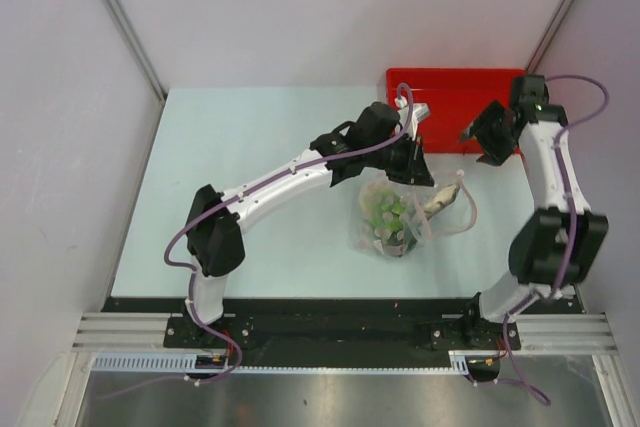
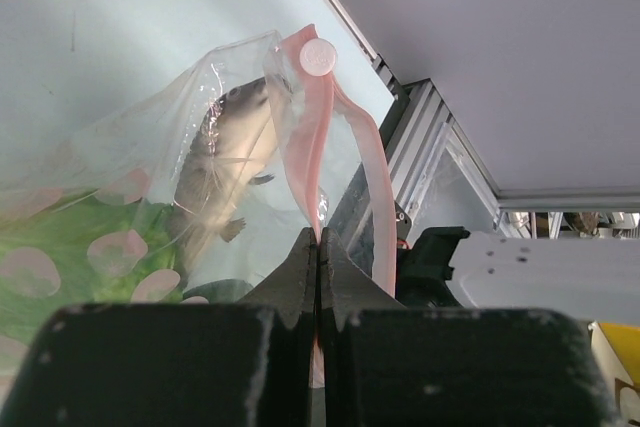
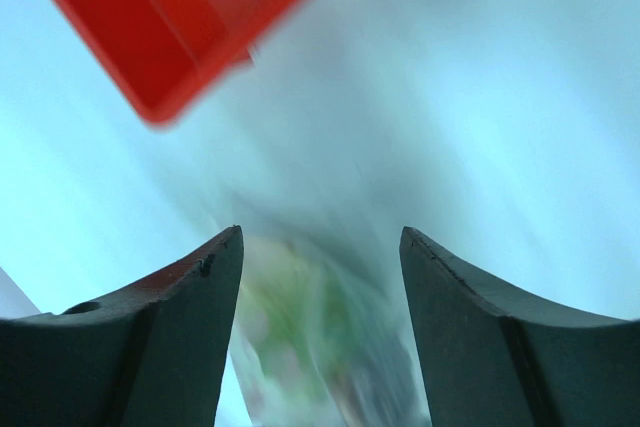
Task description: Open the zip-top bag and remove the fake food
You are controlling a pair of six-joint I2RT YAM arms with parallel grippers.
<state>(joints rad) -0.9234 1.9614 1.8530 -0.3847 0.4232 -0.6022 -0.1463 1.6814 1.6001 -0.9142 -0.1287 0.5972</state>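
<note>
The left tool [image 2: 318,252] is clenched on the pink zip strip [image 2: 312,147] of the zip-top bag [image 2: 150,117], fake food [image 1: 385,215] inside. The right tool [image 3: 320,235] hangs released near the red tray [image 1: 450,97].

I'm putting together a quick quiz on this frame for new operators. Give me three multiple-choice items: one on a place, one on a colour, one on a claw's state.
1. Where on the table is the red tray?
A. far right corner
B. near left corner
C. centre

2. What colour is the zip strip of the zip-top bag?
A. blue
B. pinkish
C. black

3. How is the left claw?
A. wide open
B. shut on the zip strip
C. shut on the red tray

Answers:
1. A, since the top view shows the tray at the far right.
2. B, since the left wrist view shows a pink strip.
3. B, since its fingers meet on the strip.
</note>
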